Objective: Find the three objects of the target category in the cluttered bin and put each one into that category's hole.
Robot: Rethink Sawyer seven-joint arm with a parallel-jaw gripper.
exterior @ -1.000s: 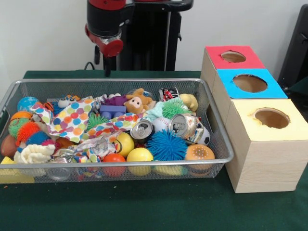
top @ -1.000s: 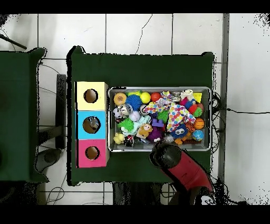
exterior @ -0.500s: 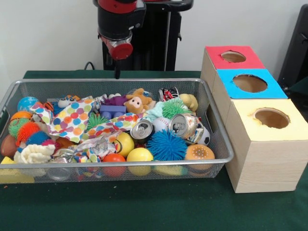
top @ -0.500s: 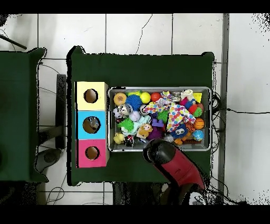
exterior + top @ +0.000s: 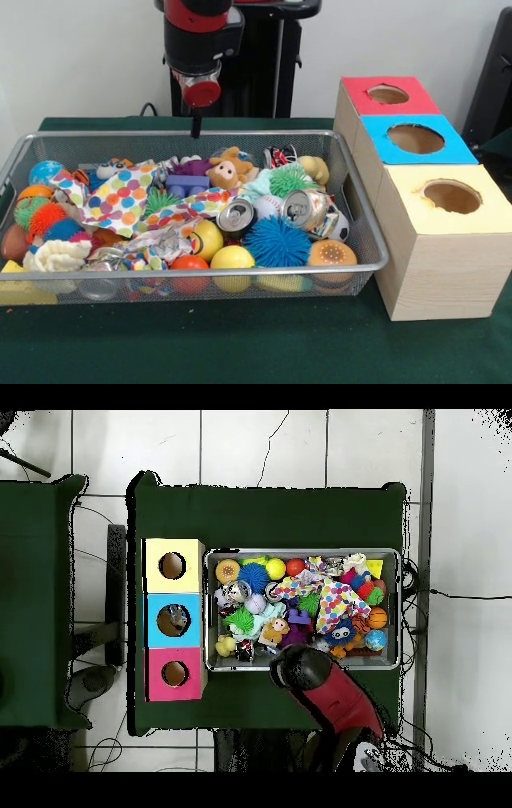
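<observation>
- The red and black arm (image 5: 198, 36) hangs above the far rim of the wire bin (image 5: 364, 240), at about the bin's middle in the front view.
- Its gripper (image 5: 195, 126) shows only as a thin dark tip pointing down just above that rim; I cannot tell whether the claw is spread or pressed together.
- The gripper holds nothing that I can see and touches none of the clutter.
- The bin is packed: a polka-dot cloth (image 5: 120, 200) on the left, a brown plush animal (image 5: 230, 170) near the far wall, a blue spiky ball (image 5: 276, 242) at the near right.
- Two crushed cans (image 5: 306, 210) lie side by side right of centre, and yellow balls (image 5: 231, 258) sit against the near wall.
- Right of the bin stands a row of three wooden boxes: the red-topped box (image 5: 387, 95) farthest, the blue-topped box (image 5: 414, 139) in the middle, the yellow-topped box (image 5: 452, 198) nearest, each with a round hole.
- From overhead, something sits inside the blue box's hole (image 5: 172, 620).
</observation>
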